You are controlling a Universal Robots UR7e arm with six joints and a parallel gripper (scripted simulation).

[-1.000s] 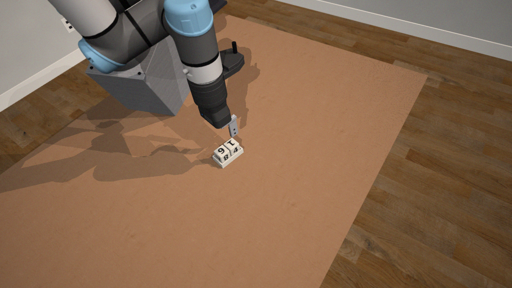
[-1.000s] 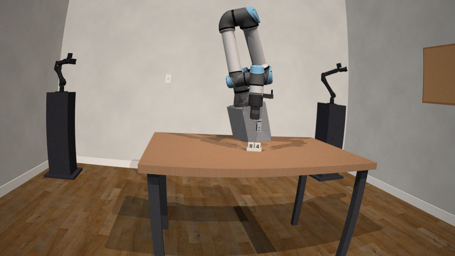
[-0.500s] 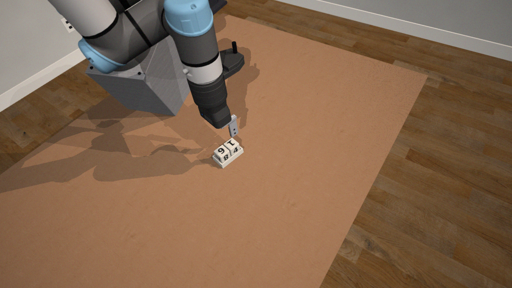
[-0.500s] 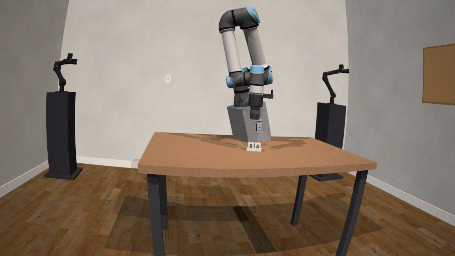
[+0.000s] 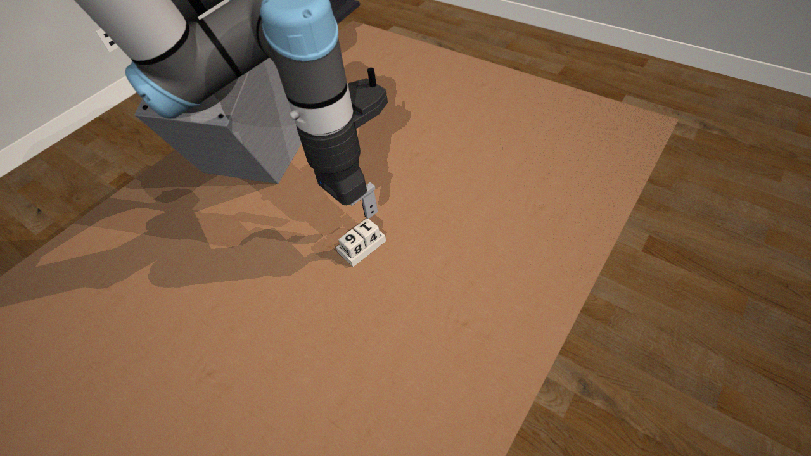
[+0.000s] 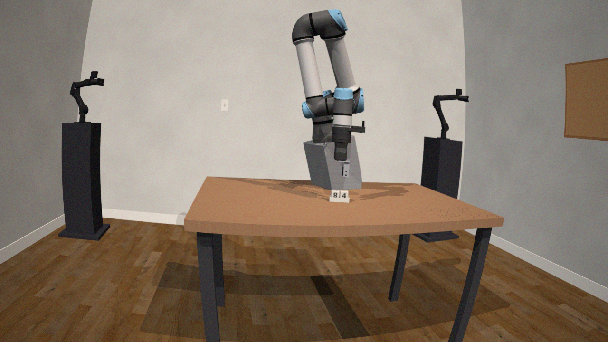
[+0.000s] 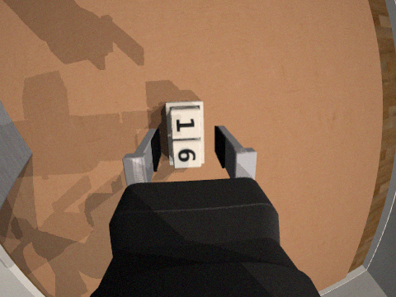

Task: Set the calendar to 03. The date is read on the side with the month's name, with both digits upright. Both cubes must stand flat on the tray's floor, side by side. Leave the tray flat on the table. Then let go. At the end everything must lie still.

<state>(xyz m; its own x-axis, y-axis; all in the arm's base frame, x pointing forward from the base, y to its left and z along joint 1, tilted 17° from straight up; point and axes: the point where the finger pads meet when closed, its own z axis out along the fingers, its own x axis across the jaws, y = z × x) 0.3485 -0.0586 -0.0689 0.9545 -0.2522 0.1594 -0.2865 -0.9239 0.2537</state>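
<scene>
You get uneven, bright light and sharp focus except in the slightly soft wrist view. On the matte brown wooden table top, hard-edged arm shadows fall behind and beside the grey fingers, without glare. The exterior view bows the pale grey back wall at its edges; the wrist view bends the table's edges into curves.

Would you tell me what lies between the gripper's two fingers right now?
In the wrist view, the open gripper straddles the cube topped with 9, gaps on both sides; nothing is gripped.
</scene>
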